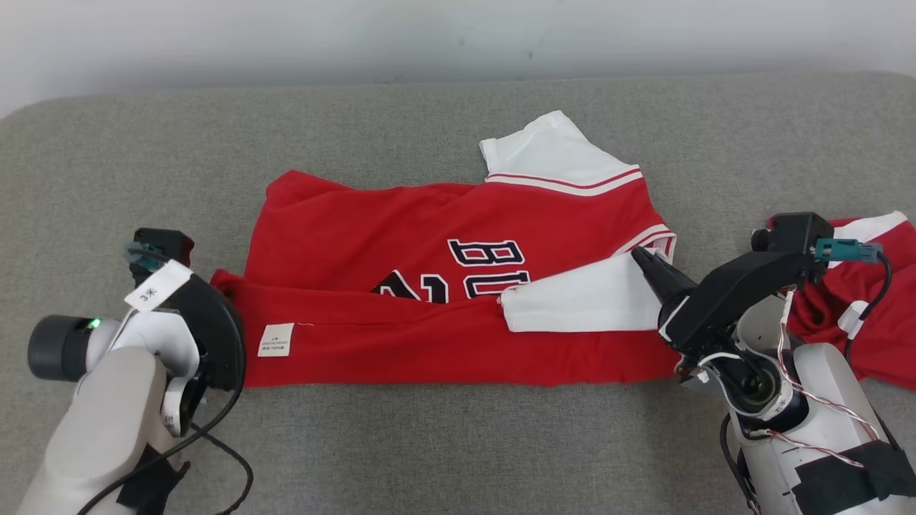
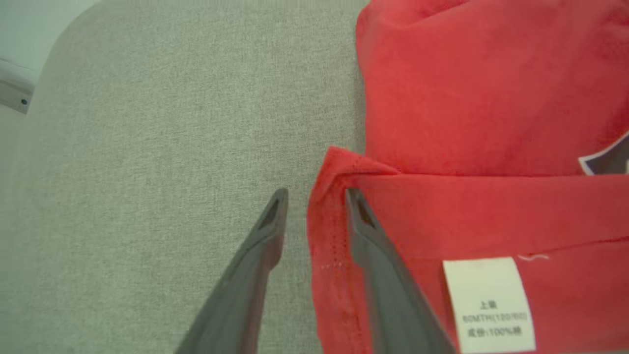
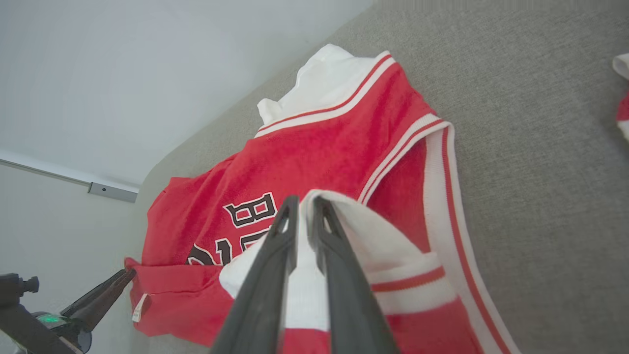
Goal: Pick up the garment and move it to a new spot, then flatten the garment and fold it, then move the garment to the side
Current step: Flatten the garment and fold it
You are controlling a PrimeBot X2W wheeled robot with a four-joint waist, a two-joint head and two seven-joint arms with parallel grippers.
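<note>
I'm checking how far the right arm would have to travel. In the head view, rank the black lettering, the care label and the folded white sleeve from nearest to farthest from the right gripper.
From the right gripper:
1. white sleeve, pinched at its fingertips.
2. black lettering, mid-shirt, toward the robot's left.
3. care label, at the far left end.

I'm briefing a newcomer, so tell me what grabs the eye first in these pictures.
A red jersey with white sleeves and black lettering lies half folded across the middle of the grey fabric surface. The right gripper is shut on its folded-in white sleeve, while the left gripper stands open astride the hem corner at the opposite end. Another red and white garment sits at the right edge.
</note>
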